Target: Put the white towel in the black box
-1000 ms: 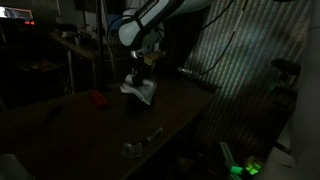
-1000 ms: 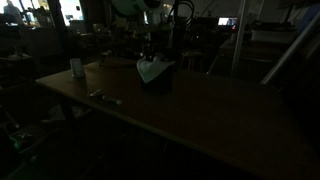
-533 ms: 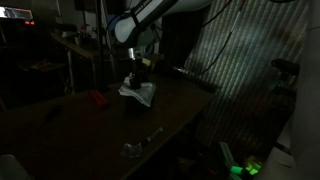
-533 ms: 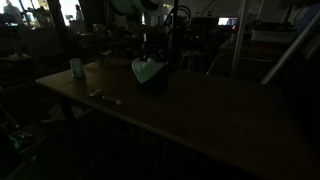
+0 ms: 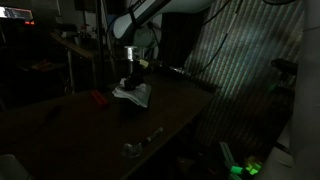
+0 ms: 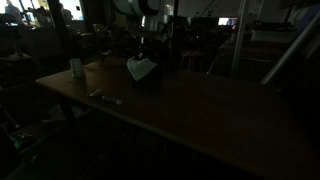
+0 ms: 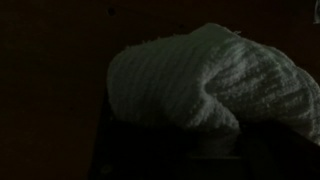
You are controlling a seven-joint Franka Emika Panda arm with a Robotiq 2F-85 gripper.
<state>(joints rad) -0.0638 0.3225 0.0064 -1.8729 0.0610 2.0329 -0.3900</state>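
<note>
Placement step, probably: white knitted cloth towel is draped over small black box. End effector grip cannot be told from these views. Next, a push-in and clean release are likely needed.

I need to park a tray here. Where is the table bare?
The wide stretch of table past the white towel, on the side away from the cup, looks bare. Crowded near the cup, small items and towel.

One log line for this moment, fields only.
white towel: bunched at black box, in or on unclear | gripper: directly above towel, jaws unreadable in dark | task: not confirmed done
</note>
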